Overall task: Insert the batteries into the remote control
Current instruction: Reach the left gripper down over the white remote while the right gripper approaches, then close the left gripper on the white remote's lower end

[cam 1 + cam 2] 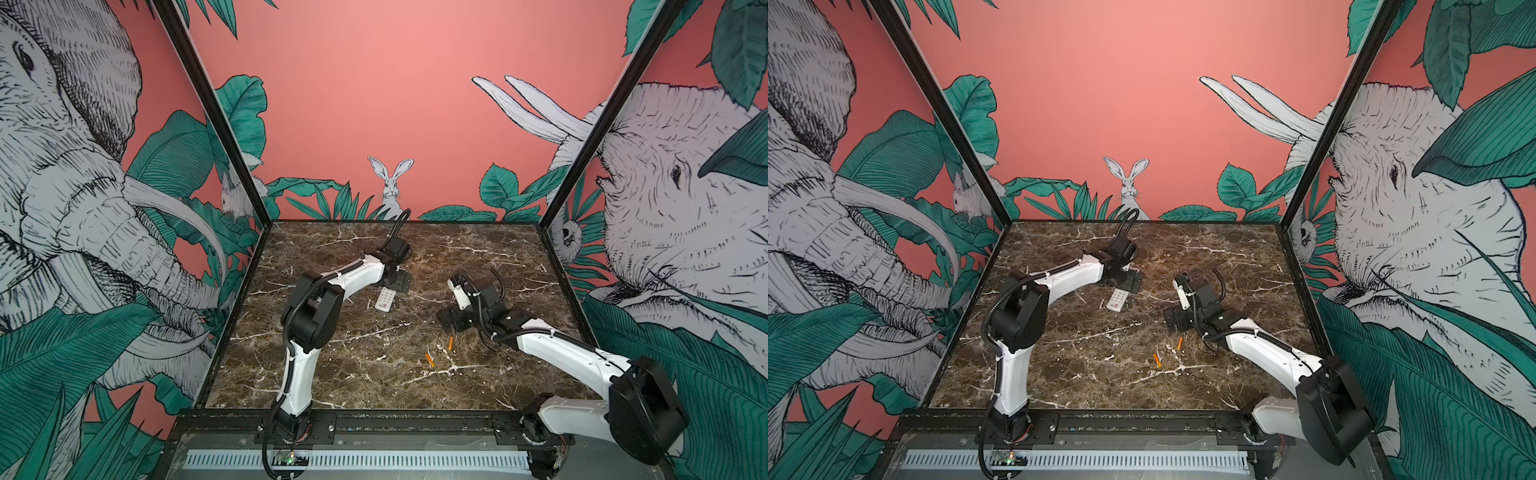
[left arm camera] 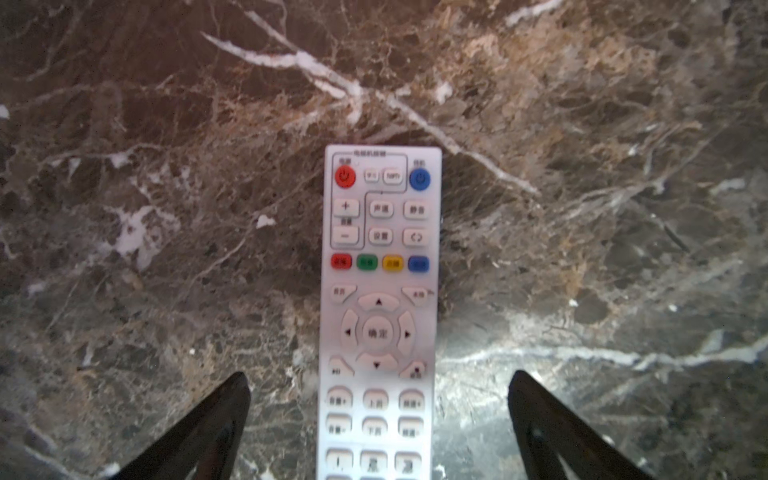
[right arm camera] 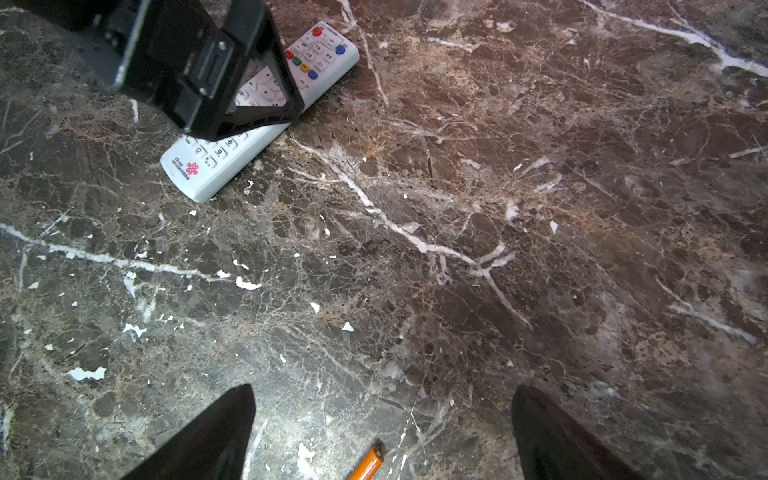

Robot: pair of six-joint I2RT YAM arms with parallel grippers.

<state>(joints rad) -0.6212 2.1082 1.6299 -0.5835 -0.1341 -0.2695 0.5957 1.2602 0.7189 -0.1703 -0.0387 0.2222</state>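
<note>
Marble tabletop (image 1: 353,374) bears remote control (image 1: 384,300) under open left pincer (image 2: 378,374), batteries (image 1: 450,343) near open right pincer (image 3: 382,388).

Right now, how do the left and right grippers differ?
The left gripper straddles the remote control, fingers clear of its sides; the right gripper is over bare marble table, a battery close by. The left gripper reaches farther back than the right gripper. Both are open and empty.
</note>
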